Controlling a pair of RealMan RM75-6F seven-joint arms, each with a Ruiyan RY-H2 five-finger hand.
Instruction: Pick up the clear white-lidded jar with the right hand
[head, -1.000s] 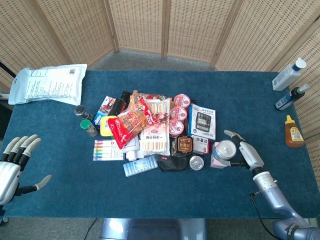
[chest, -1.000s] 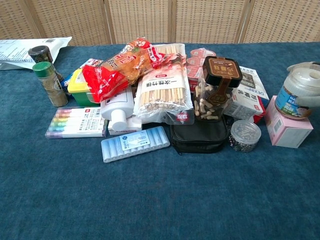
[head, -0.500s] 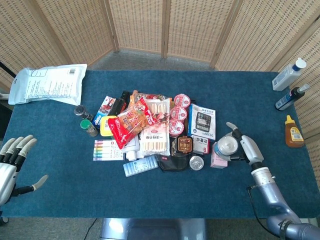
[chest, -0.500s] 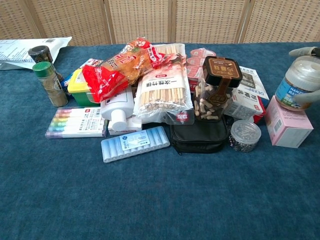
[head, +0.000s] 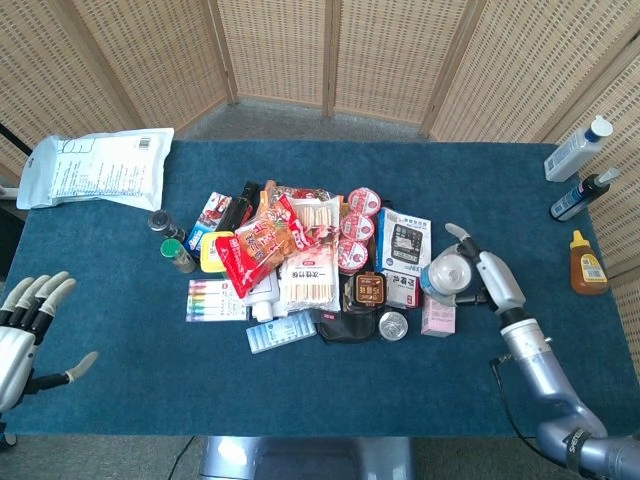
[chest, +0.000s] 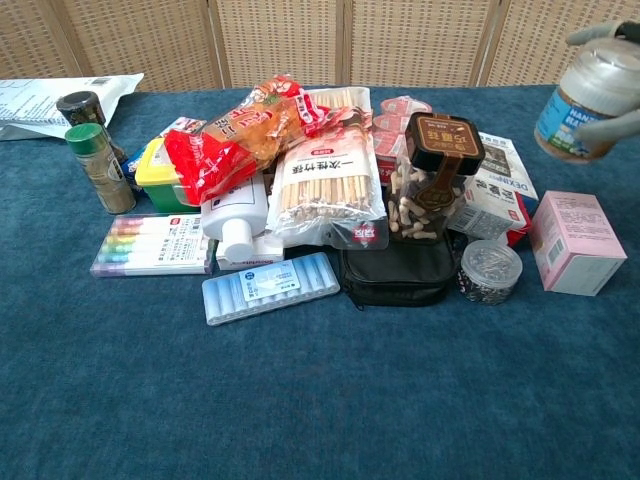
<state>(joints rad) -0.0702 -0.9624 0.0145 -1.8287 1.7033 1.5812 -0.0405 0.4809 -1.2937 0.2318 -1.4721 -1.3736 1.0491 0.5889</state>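
Observation:
The clear white-lidded jar (head: 449, 275) (chest: 585, 100) with a blue label hangs in the air above the pink box (head: 437, 315) (chest: 577, 243), tilted slightly. My right hand (head: 488, 280) grips it from the right side, fingers wrapped around the lid end. In the chest view only fingertips (chest: 600, 33) show at the top right corner. My left hand (head: 25, 325) is at the table's near left edge, fingers spread, holding nothing.
A pile of snacks, a chopstick pack (head: 308, 280), a brown-lidded jar (chest: 430, 185), a black pouch (chest: 395, 275) and a small round tin (chest: 487, 270) fills the table's middle. Bottles (head: 580, 190) stand at the far right edge. A white bag (head: 95, 167) lies far left.
My right hand has lifted the jar off the pink box and carried it upward; in the chest view it rose toward the top right corner. The left hand shifted slightly.

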